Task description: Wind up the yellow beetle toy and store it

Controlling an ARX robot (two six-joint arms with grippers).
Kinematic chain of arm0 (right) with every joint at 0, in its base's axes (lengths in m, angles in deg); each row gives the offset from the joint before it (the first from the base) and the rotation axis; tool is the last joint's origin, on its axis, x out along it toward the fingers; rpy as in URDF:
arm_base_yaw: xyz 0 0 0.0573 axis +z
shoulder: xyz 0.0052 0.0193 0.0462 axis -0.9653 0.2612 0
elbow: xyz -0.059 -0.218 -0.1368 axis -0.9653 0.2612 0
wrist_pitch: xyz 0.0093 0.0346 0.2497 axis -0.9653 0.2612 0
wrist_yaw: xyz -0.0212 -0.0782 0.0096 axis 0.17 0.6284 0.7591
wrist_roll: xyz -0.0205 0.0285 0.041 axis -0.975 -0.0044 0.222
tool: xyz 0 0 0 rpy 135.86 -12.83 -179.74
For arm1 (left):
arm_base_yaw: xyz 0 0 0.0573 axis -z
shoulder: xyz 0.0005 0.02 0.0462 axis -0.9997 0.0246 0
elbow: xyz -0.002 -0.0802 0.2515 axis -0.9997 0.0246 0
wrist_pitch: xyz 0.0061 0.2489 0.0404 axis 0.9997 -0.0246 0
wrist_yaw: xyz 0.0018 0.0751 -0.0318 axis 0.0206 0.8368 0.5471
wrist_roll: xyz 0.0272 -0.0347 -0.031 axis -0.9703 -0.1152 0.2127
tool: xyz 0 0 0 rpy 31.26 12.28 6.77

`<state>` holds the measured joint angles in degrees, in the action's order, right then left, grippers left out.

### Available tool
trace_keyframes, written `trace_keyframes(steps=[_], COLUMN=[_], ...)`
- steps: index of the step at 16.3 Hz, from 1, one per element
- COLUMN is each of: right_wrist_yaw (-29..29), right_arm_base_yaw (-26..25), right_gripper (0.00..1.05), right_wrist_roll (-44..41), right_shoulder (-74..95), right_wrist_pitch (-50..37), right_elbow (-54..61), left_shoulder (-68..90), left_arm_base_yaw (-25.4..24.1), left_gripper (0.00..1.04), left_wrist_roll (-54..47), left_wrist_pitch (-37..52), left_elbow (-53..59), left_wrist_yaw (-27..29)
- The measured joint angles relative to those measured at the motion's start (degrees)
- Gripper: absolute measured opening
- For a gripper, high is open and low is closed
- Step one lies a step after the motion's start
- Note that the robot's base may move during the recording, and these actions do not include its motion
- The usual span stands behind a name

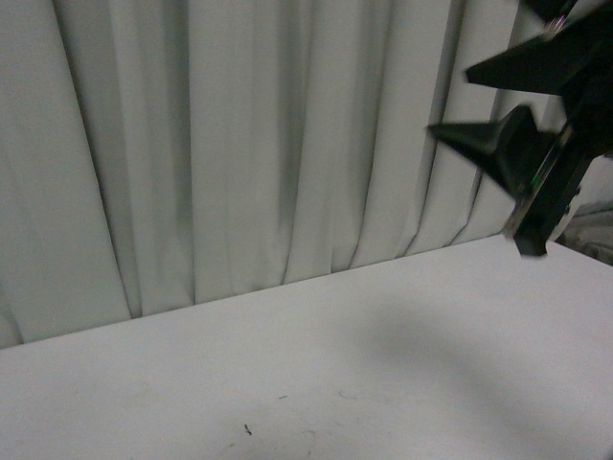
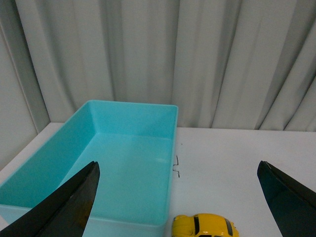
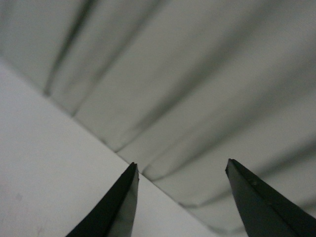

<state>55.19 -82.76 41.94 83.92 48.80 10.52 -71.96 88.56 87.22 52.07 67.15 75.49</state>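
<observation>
beetle [image 2: 205, 226] on table [image 2: 237, 158] just beside a corner of the bin [image 2: 123, 106], lower part cut off by the frame, seen only from the left wrist | left gripper [image 2: 177, 165] jaws wide apart, empty | right gripper [image 1: 450, 101] raised at far right, blurred, jaws apart | curtain [image 2: 197, 59] closes off table's far edge

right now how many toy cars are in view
1. The yellow beetle toy sits on the table just outside the turquoise bin, partly cut off; more could lie unseen.
</observation>
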Motion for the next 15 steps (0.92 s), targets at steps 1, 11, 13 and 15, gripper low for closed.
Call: trace_keyframes(steps=[1,11,13,15], right_wrist_yaw=[5.33,14.71,14.71,14.71], right_arm_base_yaw=[0.02,8.15,8.15,8.15], right_gripper=[0.47,0.02,0.02,0.02], right_wrist_roll=[11.43,40.02,40.06,40.09], right_shoulder=[-1.86,-16.57,-19.54,-22.45], right_wrist_pitch=[-4.81,-5.97,-4.66,-2.97], right_elbow=[2.91,19.21,20.52,21.81], left_shoulder=[0.0,0.0,0.0,0.0], left_arm_base_yaw=[0.0,0.0,0.0,0.0], left_gripper=[0.98,0.98,0.98,0.98], left_wrist_roll=[-0.02,-0.02,-0.02,-0.02], left_wrist_pitch=[-0.02,-0.02,0.0,0.0], left_elbow=[0.0,0.0,0.0,0.0], left_wrist_yaw=[-0.11,-0.17,-0.2,-0.17])
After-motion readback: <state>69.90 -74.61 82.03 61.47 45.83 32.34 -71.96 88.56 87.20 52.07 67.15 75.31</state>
